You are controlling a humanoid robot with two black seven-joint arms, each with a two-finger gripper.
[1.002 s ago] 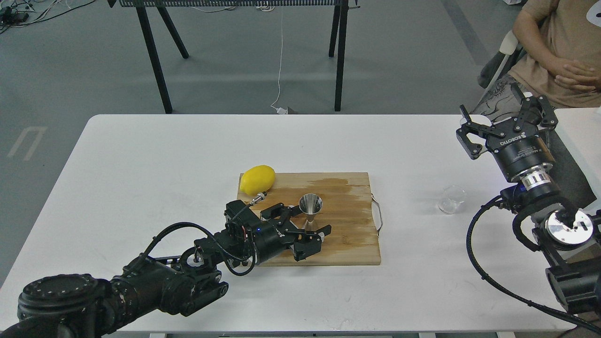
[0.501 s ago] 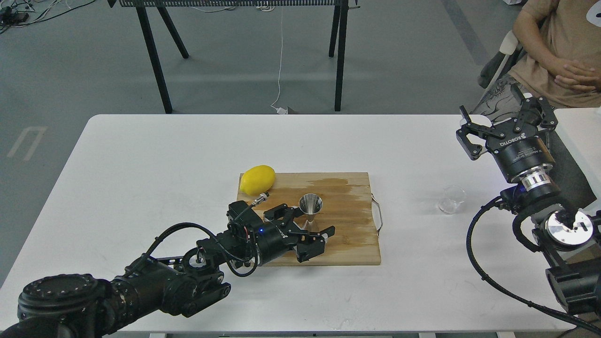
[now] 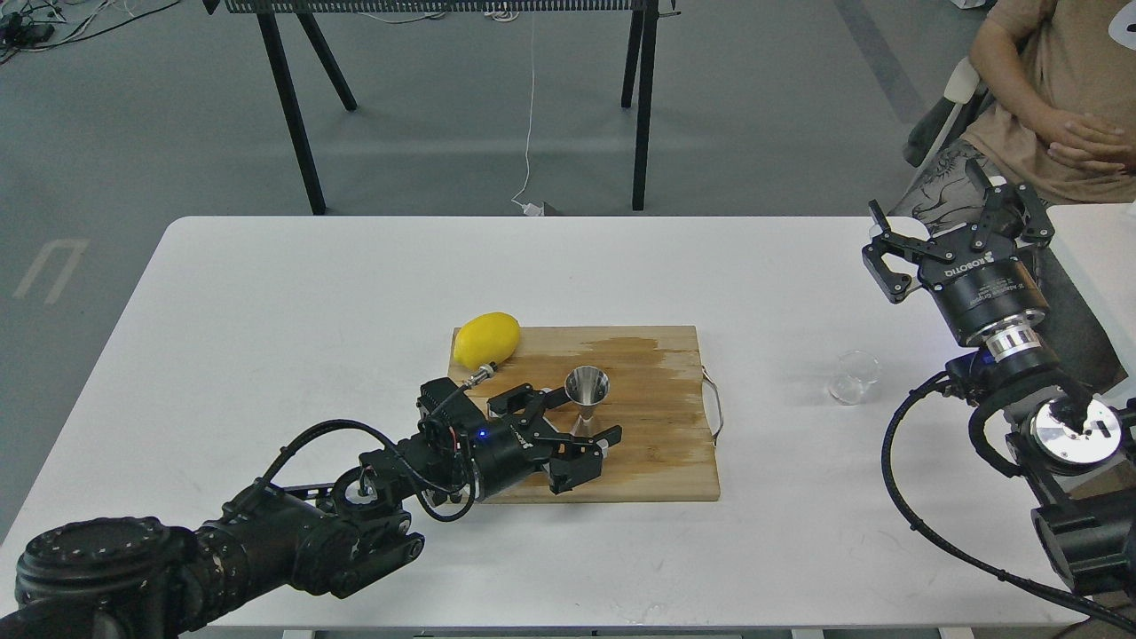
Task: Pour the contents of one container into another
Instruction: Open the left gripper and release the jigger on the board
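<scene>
The steel hourglass jigger (image 3: 587,396) stands upright on the wooden cutting board (image 3: 661,453). My left gripper (image 3: 581,421) lies low over the board, open, its two fingers on either side of the jigger's lower cone; I cannot tell whether they touch it. The small clear glass cup (image 3: 854,376) stands on the white table (image 3: 311,302) to the right of the board, with nothing holding it. My right gripper (image 3: 942,215) is open and raised, above and to the right of the cup, well apart from it.
A yellow lemon (image 3: 486,339) rests on the board's far left corner, close behind my left wrist. The board has a metal handle (image 3: 715,408) on its right end. A seated person (image 3: 1056,106) is at the far right, behind my right arm.
My left gripper shifted slightly right, then back left, staying beside the jigger. The jigger, cup and right arm have not moved.
</scene>
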